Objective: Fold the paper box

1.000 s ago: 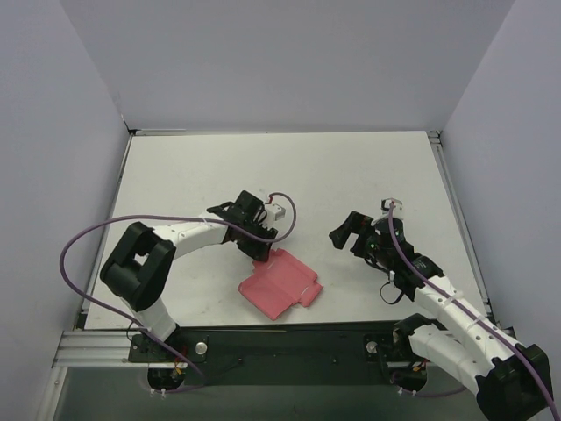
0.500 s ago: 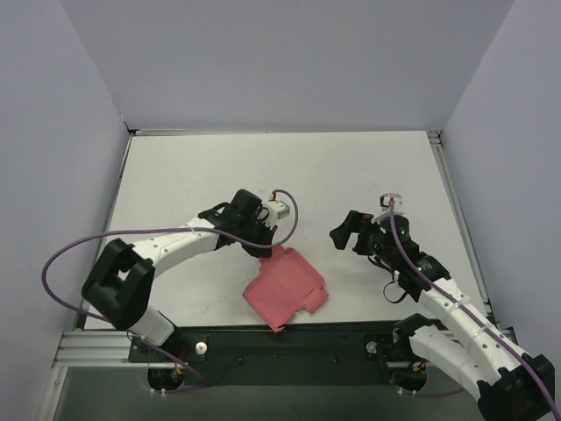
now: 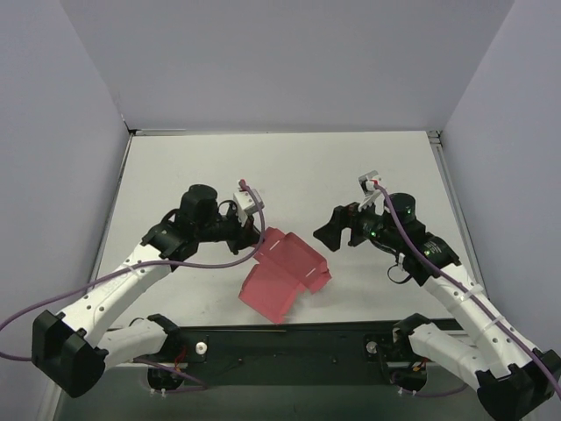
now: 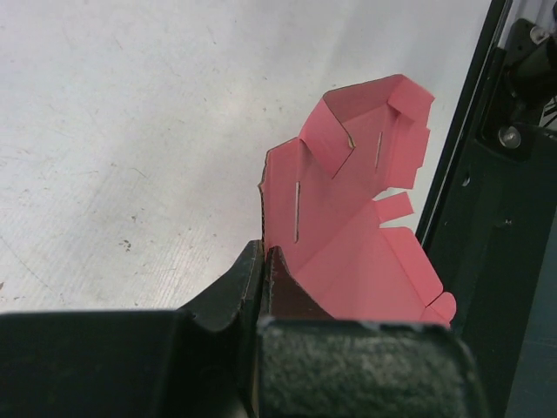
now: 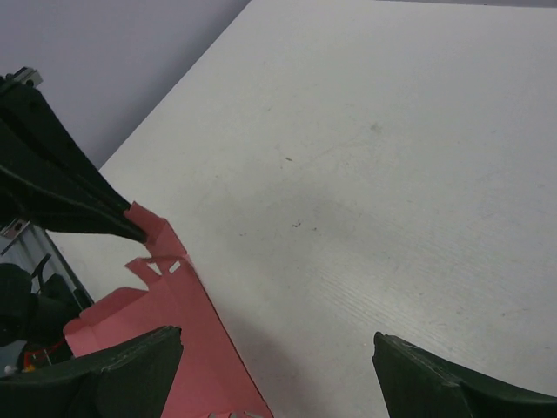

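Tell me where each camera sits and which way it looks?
Top camera: high behind the arms, looking down at the table; shows both arms, the left hand, the right hand and the paper box.
Left wrist camera: on the left arm, looking along its shut fingers, which pinch the paper box's edge.
Right wrist camera: on the right arm, looking between its open fingers across the table at the left hand.
Shared: all three see the paper box.
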`<act>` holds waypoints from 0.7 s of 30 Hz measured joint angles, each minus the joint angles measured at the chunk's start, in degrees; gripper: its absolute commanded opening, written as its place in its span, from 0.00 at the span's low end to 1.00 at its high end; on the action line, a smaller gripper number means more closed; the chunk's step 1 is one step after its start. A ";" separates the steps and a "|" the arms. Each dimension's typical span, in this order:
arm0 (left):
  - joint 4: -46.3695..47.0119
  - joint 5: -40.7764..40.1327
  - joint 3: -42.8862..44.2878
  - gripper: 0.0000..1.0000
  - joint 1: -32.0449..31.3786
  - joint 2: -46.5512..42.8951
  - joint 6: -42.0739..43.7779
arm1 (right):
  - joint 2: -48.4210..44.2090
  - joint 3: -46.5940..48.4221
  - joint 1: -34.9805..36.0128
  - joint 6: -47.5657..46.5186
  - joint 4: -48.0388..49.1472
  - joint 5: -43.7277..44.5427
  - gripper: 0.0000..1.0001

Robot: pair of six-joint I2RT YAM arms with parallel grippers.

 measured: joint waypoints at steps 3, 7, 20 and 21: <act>0.59 4.35 -0.17 0.00 3.76 -1.40 -0.13 | 0.76 1.64 1.36 -2.03 -0.83 -2.14 0.93; 1.20 8.83 -0.28 0.00 6.75 -1.90 -0.50 | 2.16 3.04 4.81 -4.26 -1.84 -4.13 0.93; 1.68 16.11 -0.70 0.00 7.76 -2.67 -0.96 | 8.35 4.02 19.06 -14.19 -3.37 10.14 0.73; 1.68 16.39 -0.70 0.00 7.85 -2.67 -0.98 | 8.39 4.13 19.12 -14.47 -3.37 10.43 0.67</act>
